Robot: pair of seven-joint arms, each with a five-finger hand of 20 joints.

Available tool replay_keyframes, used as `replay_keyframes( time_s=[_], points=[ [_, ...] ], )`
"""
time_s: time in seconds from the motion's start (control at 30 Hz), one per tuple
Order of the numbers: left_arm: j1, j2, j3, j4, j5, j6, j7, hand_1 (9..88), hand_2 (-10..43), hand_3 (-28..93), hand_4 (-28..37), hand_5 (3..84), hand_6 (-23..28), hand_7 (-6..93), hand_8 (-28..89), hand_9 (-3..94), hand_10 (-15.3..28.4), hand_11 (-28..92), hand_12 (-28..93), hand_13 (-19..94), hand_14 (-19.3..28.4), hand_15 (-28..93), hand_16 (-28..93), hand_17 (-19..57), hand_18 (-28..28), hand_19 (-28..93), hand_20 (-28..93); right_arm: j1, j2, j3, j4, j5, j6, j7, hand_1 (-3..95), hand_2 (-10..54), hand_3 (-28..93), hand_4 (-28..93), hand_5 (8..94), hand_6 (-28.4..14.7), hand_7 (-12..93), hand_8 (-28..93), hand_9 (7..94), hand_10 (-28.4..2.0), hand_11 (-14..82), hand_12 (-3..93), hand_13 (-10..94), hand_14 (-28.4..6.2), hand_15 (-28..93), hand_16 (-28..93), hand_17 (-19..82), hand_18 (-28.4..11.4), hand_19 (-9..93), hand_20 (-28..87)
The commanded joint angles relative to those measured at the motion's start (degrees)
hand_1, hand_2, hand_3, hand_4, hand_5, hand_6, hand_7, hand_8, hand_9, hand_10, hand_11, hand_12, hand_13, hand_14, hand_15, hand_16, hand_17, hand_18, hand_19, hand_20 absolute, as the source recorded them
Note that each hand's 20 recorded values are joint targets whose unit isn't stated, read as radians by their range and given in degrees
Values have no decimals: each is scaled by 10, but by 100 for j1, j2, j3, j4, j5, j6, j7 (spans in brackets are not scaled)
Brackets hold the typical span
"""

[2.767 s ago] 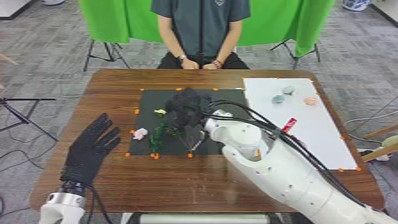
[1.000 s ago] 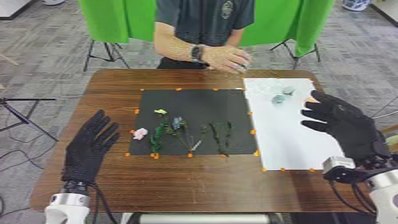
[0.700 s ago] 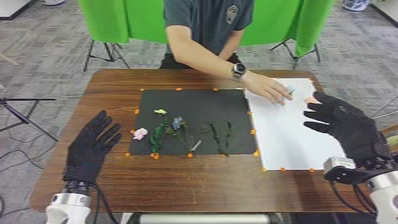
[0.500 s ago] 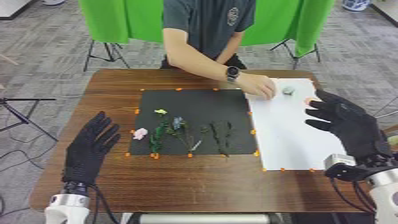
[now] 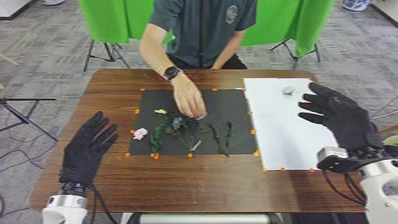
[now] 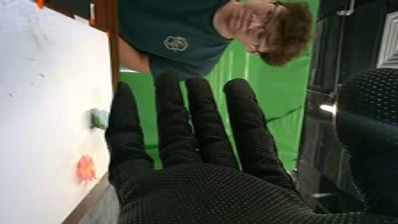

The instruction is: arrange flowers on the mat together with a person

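While a person's hand (image 5: pixel 189 97) reaches down over the upper middle of the dark mat (image 5: pixel 235 100), my right robot hand (image 5: pixel 351 125) is above the right side of the desk (image 5: pixel 160 187), open, fingers extended and holding nothing. My left robot hand (image 5: pixel 82 155), at the lower left of the frame, is open and empty too.

I judge the arrangement well along. On the mat's left half lie a pink flower (image 5: pixel 140 133), a yellow flower (image 5: pixel 160 111) near the top and a green sprig (image 5: pixel 156 140) below it. A bluish flower (image 5: pixel 178 121) sits near the centre, just beside the person's fingers, and dark stems (image 5: pixel 229 132) lie on the right half. Something small and pale shows at those fingertips; I cannot tell whether it is pinched or already set down.

What seems left is on the white sheet (image 5: pixel 302 145): a pale green bloom (image 5: pixel 289 90) at the upper right of the frame, and an orange flower (image 6: pixel 85 169) that I see in my right wrist view. Those two probably need to join the stems, and I should keep clear until the person's hand withdraws.
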Motion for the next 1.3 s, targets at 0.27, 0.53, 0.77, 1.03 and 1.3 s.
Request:
replay_keyframes(
  time_s=[0.27,0.53,0.77,1.03,1.3],
  points=[
    [-38,40,24,44,-12,-65,-130,279,4,699,-237,293,29,223,-113,223,108,210,150,209,131,213,34,-95,204,419,112,-8,116,-39,-8,-76,8,10,153,7,822,-228,348,-55,130,-79,343,-147,103,238,290,-127,175,303,31,-225,436,269],
    [11,74,15,47,-23,-70,-152,279,5,699,-237,293,30,223,-114,223,107,212,150,209,131,215,33,-96,205,421,112,577,667,-568,387,-1053,486,-140,190,-26,820,-231,359,-55,146,-87,363,-148,138,235,348,-122,253,271,84,-223,534,321],
    [-24,108,26,61,-20,-86,-168,279,5,698,-237,294,30,223,-113,225,107,213,150,209,132,217,35,-96,205,420,111,2315,1611,-1801,1485,-3829,1303,21,267,-84,799,-272,378,-55,229,-129,388,-132,222,218,409,-110,401,184,152,-209,662,384],
    [1,150,61,53,-23,-50,-137,279,5,699,-237,296,31,223,-113,225,109,213,149,210,134,222,33,-96,205,420,111,3840,2309,-3178,2887,-7332,1521,393,305,-95,812,-282,384,-29,301,-159,386,-103,258,219,385,-91,518,171,153,-199,693,401],
    [81,157,42,32,-40,2,-136,279,5,700,-237,297,31,222,-114,226,109,213,149,210,134,225,32,-96,205,420,111,4873,2346,-4292,3825,-8766,1081,1160,330,-95,818,-283,384,-27,277,-166,382,-78,246,206,512,-85,679,147,207,-180,762,421]
  ],
)
